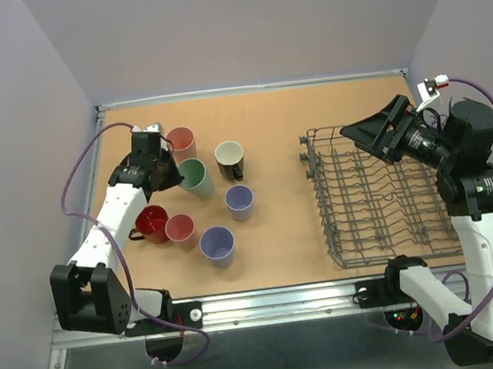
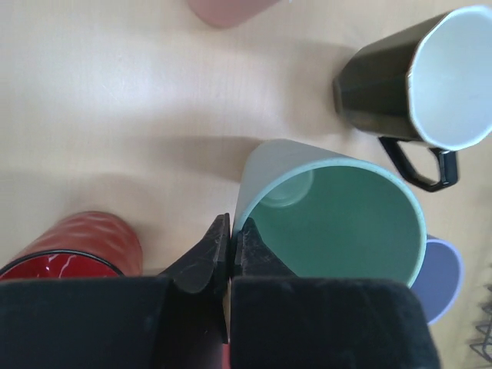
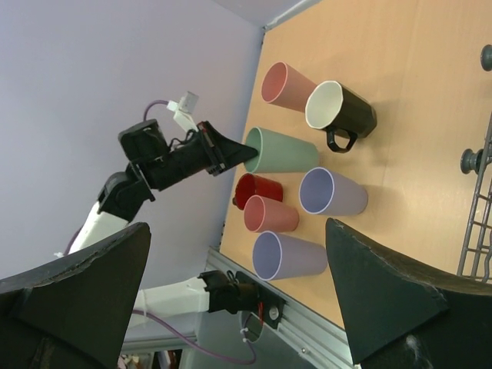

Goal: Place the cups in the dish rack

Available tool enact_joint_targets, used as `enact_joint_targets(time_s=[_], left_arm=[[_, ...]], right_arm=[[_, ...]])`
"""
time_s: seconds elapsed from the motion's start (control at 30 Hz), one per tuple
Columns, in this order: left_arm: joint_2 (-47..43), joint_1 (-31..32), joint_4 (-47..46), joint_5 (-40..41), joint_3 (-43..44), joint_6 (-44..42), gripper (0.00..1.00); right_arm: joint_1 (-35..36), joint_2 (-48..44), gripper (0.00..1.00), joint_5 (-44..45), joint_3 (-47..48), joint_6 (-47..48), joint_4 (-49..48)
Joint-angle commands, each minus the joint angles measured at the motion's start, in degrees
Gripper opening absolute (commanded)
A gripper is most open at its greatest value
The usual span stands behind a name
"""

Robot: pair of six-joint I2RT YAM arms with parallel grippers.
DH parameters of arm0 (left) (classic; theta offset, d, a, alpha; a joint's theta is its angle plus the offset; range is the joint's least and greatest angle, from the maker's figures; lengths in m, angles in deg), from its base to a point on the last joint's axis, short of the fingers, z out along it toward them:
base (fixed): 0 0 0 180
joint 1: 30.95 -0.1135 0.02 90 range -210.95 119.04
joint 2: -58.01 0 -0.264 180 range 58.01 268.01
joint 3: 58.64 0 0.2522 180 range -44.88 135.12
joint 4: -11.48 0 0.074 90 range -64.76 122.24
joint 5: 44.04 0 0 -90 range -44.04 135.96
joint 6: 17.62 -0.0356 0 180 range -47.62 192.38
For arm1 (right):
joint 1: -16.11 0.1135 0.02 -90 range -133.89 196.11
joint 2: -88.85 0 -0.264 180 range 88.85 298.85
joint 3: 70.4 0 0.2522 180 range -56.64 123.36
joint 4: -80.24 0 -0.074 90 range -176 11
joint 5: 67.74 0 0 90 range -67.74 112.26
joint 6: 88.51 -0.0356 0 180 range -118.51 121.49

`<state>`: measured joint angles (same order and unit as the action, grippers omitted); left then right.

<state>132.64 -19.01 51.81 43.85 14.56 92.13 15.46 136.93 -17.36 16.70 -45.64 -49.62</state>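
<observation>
at the far left, the left pincer (image 2: 231, 240) is closed narrow on the near rim of the sage-green cup (image 2: 330, 223), one finger inside the wall and one outside. i cannot tell whether that cup is lifted or rests on the table (image 1: 280, 243). the other cups stand loose around it, mouths up. the red mug (image 1: 152, 223) and a pink cup (image 1: 180, 230) touch each other nearest the arm's base, and a second pink cup (image 1: 181, 142) sits farther back. the dark mug (image 1: 229, 158), cream inside, is just right of the green one. one lavender cup (image 1: 239, 201) stands toward the middle, and the other lavender cup (image 1: 218, 245) is near the front edge. well apart to the right, the dish rack (image 1: 326, 220) shows only bare wires, with no cup in it. the right pincer (image 1: 368, 139) hangs over the rack's far side, spread wide and holding nothing. by my reading nothing is loaded yet: all seven cups are on the left half, the green one looks to be the first pick, and every carry across to the rack is yet to do.
</observation>
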Motion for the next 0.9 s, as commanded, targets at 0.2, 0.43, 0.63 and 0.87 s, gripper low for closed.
enact_joint_targets(time_s=[0.2, 0.43, 0.63, 0.87], left_arm=[[-7.2, 0.3, 5.2, 0.4, 16.6, 1.3, 0.0], [-14.7, 0.3, -9.0, -6.8, 21.2, 6.0, 0.0], [-11.2, 1.9, -34.0, -31.0, 16.6, 24.5, 0.0], [-6.3, 12.2, -54.8, -29.2, 11.7, 34.1, 0.0]], right_arm=[[0.6, -1.6, 1.0, 10.6, 0.0, -3.5, -3.5], [0.6, 4.1, 1.0, 7.9, 3.9, -6.6, -7.1], [0.5, 6.2, 1.0, 0.7, 3.4, -12.4, -19.2], [0.6, 5.7, 1.0, -2.6, -2.2, -26.0, -35.9]])
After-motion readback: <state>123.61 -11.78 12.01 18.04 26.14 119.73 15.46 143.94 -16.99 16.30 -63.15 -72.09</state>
